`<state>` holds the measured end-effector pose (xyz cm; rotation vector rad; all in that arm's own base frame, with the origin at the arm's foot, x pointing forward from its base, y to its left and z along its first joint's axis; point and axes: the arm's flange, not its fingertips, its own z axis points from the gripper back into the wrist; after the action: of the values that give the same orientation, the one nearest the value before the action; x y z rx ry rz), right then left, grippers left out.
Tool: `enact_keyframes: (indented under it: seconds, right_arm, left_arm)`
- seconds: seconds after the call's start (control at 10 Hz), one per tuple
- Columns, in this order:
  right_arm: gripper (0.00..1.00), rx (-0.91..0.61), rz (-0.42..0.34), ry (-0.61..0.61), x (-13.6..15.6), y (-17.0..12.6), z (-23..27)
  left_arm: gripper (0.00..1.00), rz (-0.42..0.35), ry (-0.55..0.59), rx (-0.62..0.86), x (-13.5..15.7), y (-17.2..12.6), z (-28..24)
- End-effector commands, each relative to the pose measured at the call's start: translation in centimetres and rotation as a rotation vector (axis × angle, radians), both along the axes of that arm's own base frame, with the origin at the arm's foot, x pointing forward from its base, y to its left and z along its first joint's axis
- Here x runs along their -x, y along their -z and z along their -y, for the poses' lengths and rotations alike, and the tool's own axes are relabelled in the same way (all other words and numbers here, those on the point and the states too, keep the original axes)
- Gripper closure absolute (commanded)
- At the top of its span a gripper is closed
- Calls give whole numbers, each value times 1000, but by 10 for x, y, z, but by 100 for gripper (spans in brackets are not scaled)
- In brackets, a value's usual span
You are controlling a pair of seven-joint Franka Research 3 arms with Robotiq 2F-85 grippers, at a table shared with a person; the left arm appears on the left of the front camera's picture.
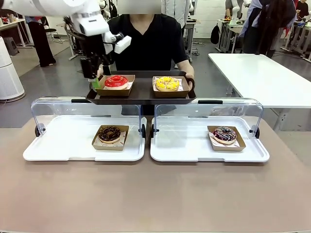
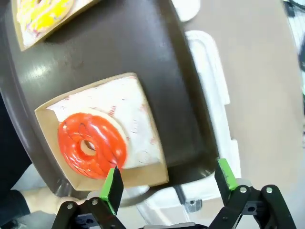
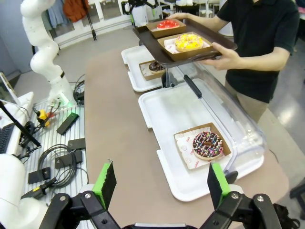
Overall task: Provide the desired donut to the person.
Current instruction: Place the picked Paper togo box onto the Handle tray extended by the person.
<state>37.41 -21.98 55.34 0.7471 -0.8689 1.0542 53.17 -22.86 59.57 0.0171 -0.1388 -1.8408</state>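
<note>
The left end effector [image 1: 95, 80] hangs at the left end of a dark tray [image 1: 141, 95] that the person [image 1: 146, 41] holds above the far edge of the desk [image 1: 155, 194]. Its fingers are spread apart, released; in the left wrist view the end effector [image 2: 167, 183] straddles the near corner of a brown paper boat [image 2: 143, 174] without gripping it. In that boat sits the red-glazed donut [image 1: 116, 81]. Just to its right on the same tray lies a yellow-iced donut [image 1: 167, 83] in its own boat. Below the tray, on the desk, stand two white display trays with clear lids raised. The left white tray [image 1: 58, 145] carries a chocolate donut [image 1: 110, 133]; the right white tray [image 1: 184, 148] carries a dark donut with coloured sprinkles [image 1: 224, 134]. The person's hand [image 1: 189, 77] grips the dark tray's right end. In the right wrist view the right end effector [image 3: 162, 186] hovers well above the desk's near side, fingers wide apart and holding nothing, with the sprinkled donut beyond it.
</note>
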Motion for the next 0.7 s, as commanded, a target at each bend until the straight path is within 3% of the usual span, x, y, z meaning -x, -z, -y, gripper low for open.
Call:
enact_keyframes:
  seconds: [0.0, 0.2, 0.5, 0.6]
  right_arm:
    - [0, -8, 11, 4, 0, 2, 0]
    - [0, -8, 11, 4, 0, 2, 0]
    - [0, -8, 11, 4, 0, 2, 0]
    - [0, -8, 11, 4, 0, 2, 0]
  left_arm:
    - [0, -5, 120, 0, 59, -25, -64]
    - [0, 9, 176, 16, 104, -20, -124]
    - [0, 10, 116, 25, 131, 17, -186]
    - [0, -3, 101, 31, 127, 27, -196]
